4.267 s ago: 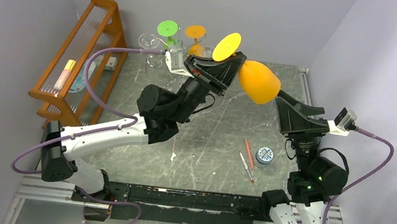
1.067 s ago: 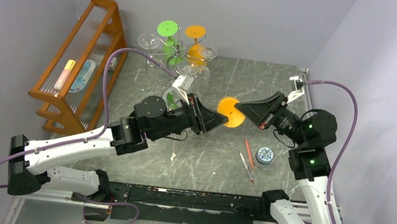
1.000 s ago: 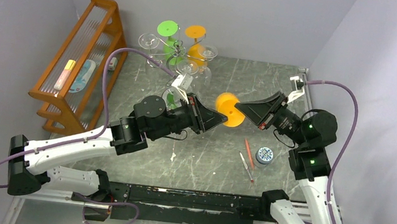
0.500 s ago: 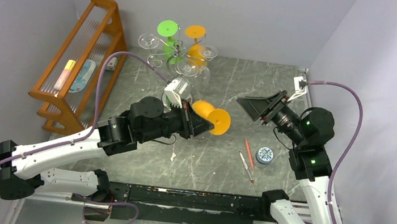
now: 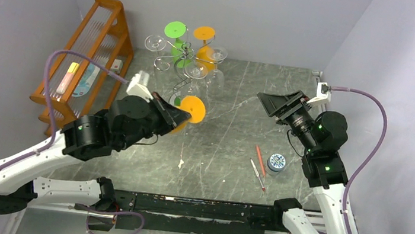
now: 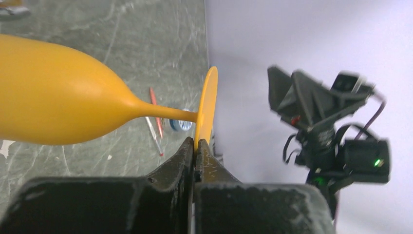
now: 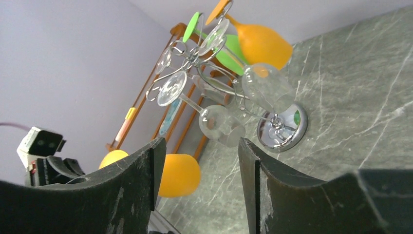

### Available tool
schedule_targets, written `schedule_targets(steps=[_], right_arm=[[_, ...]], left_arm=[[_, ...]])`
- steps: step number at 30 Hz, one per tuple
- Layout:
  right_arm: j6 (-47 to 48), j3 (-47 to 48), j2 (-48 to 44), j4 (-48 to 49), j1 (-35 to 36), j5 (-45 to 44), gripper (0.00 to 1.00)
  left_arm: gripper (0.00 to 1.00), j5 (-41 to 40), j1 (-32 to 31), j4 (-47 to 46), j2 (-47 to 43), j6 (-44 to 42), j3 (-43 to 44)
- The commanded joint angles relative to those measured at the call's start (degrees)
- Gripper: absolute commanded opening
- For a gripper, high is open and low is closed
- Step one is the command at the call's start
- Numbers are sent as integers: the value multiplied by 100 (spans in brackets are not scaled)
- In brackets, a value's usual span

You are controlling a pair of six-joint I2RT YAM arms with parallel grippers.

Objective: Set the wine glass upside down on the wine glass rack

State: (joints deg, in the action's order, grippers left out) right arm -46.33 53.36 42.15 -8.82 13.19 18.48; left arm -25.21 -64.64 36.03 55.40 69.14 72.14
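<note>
The orange wine glass [image 5: 193,108] is in my left gripper [image 5: 181,114], which is shut on the rim of its foot disc. In the left wrist view the bowl [image 6: 58,97] lies to the left, and the stem runs to the disc pinched at my left gripper [image 6: 196,141]. The glass hangs just in front of the wine glass rack [image 5: 183,60], a silver wire stand. Green, orange and clear glasses hang from its hooks. The right wrist view shows its mirrored base [image 7: 282,127] and the held glass [image 7: 180,174]. My right gripper [image 5: 264,99] is open and empty at the right, also seen in its own view [image 7: 199,146].
An orange wooden slatted rack [image 5: 82,48] stands along the left wall with small items on it. Two pens [image 5: 259,165] and a small round blue tin [image 5: 276,162] lie on the grey table to the right. Walls close in on three sides.
The right gripper let go of the orange glass and drew back to the right. The left arm swung the glass left, towards the silver rack.
</note>
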Motion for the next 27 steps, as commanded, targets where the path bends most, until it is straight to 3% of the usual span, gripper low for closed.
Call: schedule_targets(steps=[1, 7, 16, 20, 27], right_arm=[[-153, -24, -74, -125, 20, -347, 59], [-167, -69, -119, -210, 23, -438, 58], [-106, -18, -160, -349, 21, -611, 57], [-12, 7, -301, -503, 25, -914, 56], [127, 34, -462, -715, 21, -1101, 56]], left_arm=[[5, -1569, 31, 801, -205, 957, 363], [5, -2410, 31, 247, -300, 1202, 418], [5, -3617, 51, 45, 374, 1216, 1087], [5, -3494, 288, -55, 807, 1276, 1249], [5, -2508, 1026, -557, 1076, 1561, 957]])
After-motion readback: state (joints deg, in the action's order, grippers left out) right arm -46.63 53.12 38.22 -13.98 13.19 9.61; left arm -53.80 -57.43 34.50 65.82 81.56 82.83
